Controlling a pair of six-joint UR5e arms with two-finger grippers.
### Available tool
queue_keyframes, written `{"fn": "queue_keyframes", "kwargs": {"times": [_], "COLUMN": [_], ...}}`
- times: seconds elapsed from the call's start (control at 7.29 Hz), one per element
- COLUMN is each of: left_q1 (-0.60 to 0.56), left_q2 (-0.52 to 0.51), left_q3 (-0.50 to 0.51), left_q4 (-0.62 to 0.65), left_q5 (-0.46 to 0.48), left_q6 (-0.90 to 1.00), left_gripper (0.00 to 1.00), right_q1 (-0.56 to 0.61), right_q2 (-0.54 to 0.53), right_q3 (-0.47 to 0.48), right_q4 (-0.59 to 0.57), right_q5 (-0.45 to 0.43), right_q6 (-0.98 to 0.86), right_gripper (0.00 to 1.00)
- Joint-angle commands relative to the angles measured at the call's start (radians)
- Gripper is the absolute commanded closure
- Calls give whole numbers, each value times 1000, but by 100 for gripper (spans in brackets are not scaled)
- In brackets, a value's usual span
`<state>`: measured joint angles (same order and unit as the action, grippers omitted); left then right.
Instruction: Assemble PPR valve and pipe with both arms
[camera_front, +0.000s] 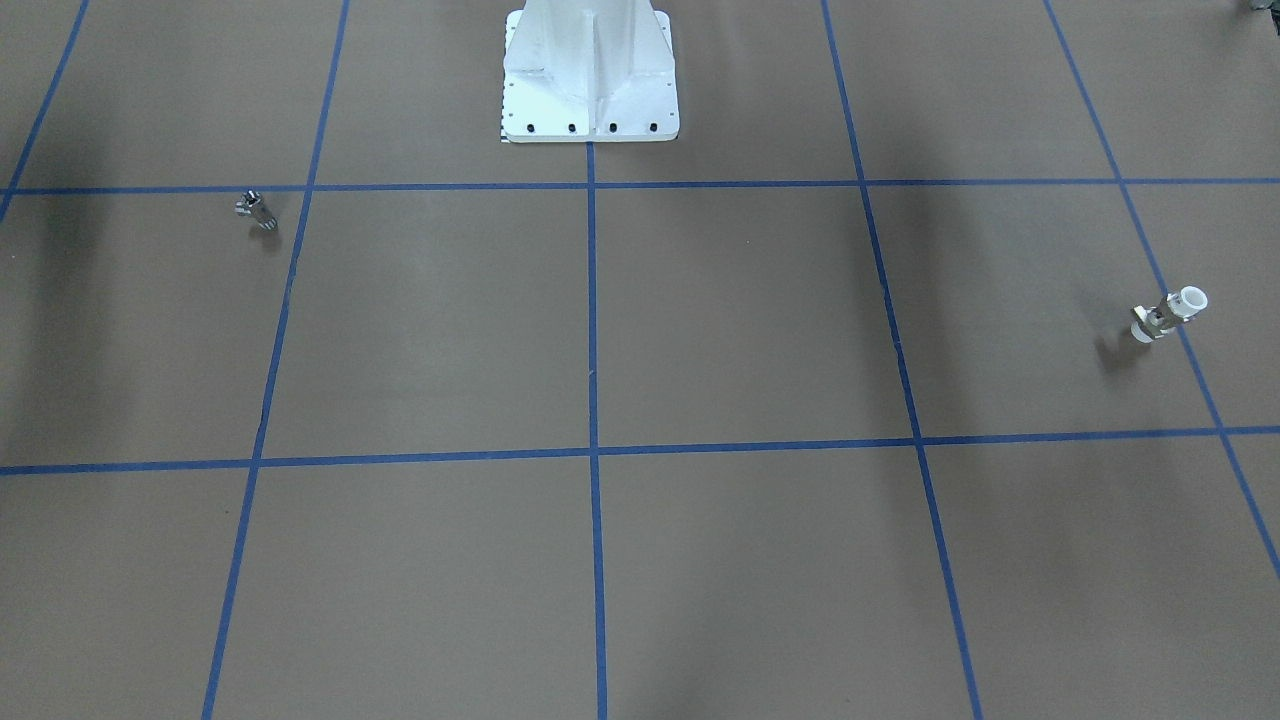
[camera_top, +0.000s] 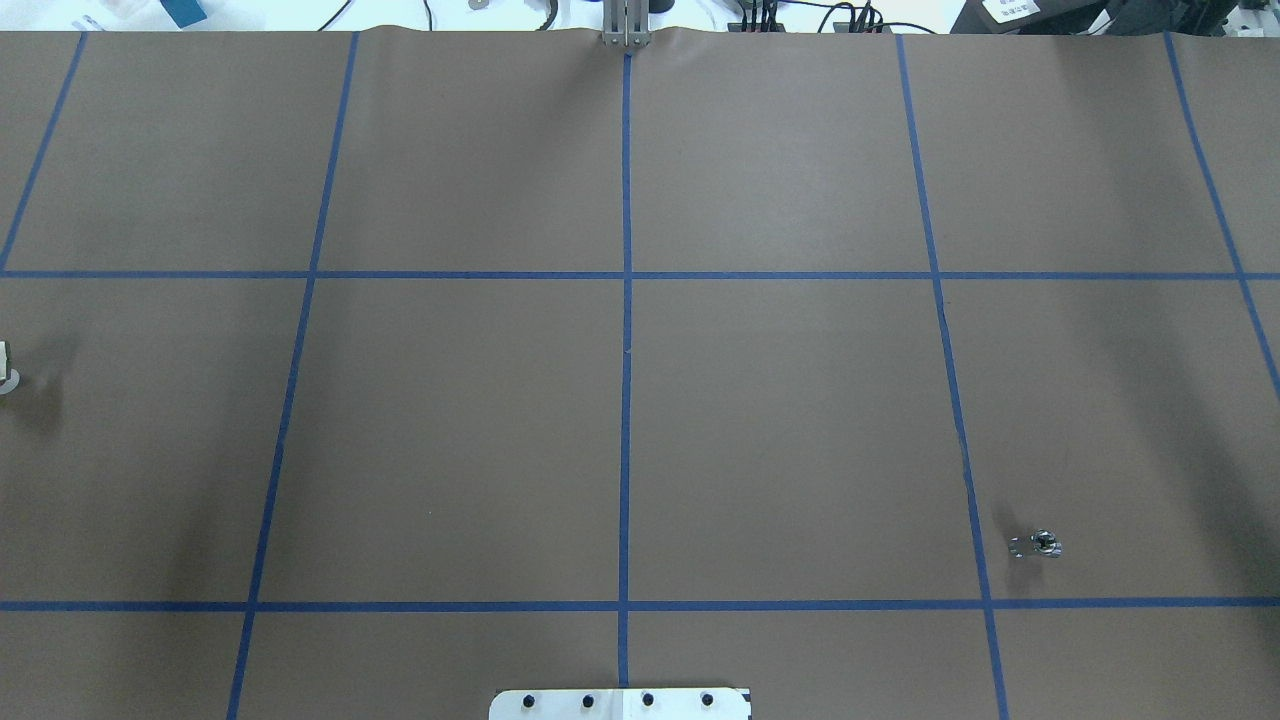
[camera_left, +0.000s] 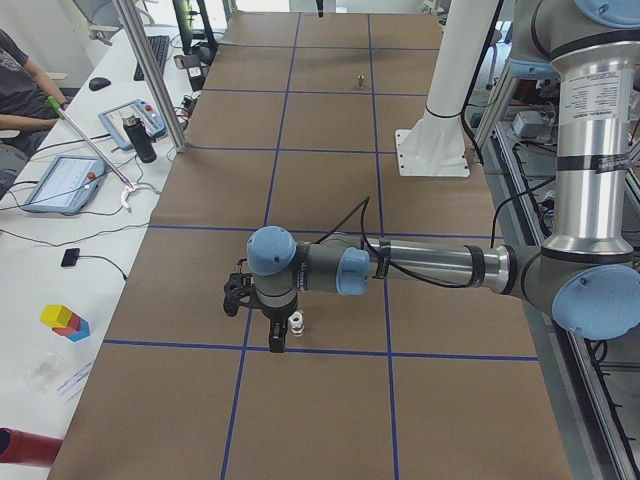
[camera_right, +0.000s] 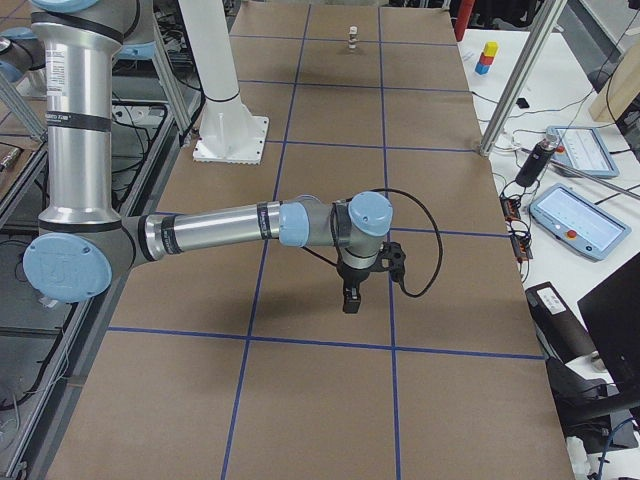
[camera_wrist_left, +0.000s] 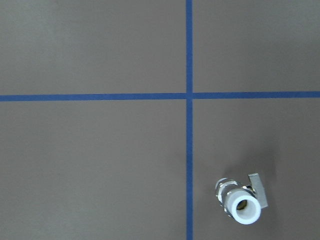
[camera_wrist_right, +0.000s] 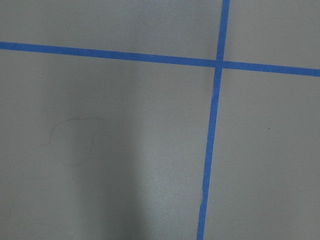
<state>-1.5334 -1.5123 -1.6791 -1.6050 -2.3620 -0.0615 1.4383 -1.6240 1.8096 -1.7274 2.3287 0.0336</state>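
Note:
The PPR valve (camera_front: 1168, 313), with white ends and a metal middle, stands on the brown table on my left side. It also shows at the overhead view's left edge (camera_top: 5, 368), in the left wrist view (camera_wrist_left: 242, 200) and far off in the exterior right view (camera_right: 352, 38). The small silver pipe (camera_front: 257, 208) lies on my right side (camera_top: 1038, 545). My left gripper (camera_left: 275, 340) hangs just beside the valve (camera_left: 296, 323); I cannot tell if it is open. My right gripper (camera_right: 350, 298) hangs over bare table; I cannot tell its state. The pipe is not in the right wrist view.
The white robot pedestal (camera_front: 590, 80) stands at the table's robot side. Blue tape lines (camera_top: 627, 350) grid the brown surface. Tablets (camera_left: 65, 180), a bottle (camera_left: 140, 138) and metal posts (camera_left: 150, 80) line the operators' side, where a person (camera_left: 20, 90) sits.

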Motion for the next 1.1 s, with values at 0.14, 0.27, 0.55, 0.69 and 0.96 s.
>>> {"fn": "queue_keyframes", "kwargs": {"times": [0.14,0.27,0.55,0.69,0.96], "left_q1": [123,142,220,235,271], "left_q2": [3,3,3,4,0], "left_q3": [44,89,104,117,125], "left_q4": [-166,-221,-292,-297,-302], "left_q5": [-13,-13,-10,6,69], "left_q6": [-124,-136,-200,-204,-222], "left_gripper": [0,0,0,0,0], "right_q1": [1,-1,-1,-3,-3], "right_q2": [-5,1,4,4,4], "right_q3": [-16,-32,-32,-33,-35], "right_q4": [40,49,51,51,51], "right_q5": [5,3,3,1,1], "right_q6": [12,14,14,12,12], "right_gripper": [0,0,0,0,0]}}
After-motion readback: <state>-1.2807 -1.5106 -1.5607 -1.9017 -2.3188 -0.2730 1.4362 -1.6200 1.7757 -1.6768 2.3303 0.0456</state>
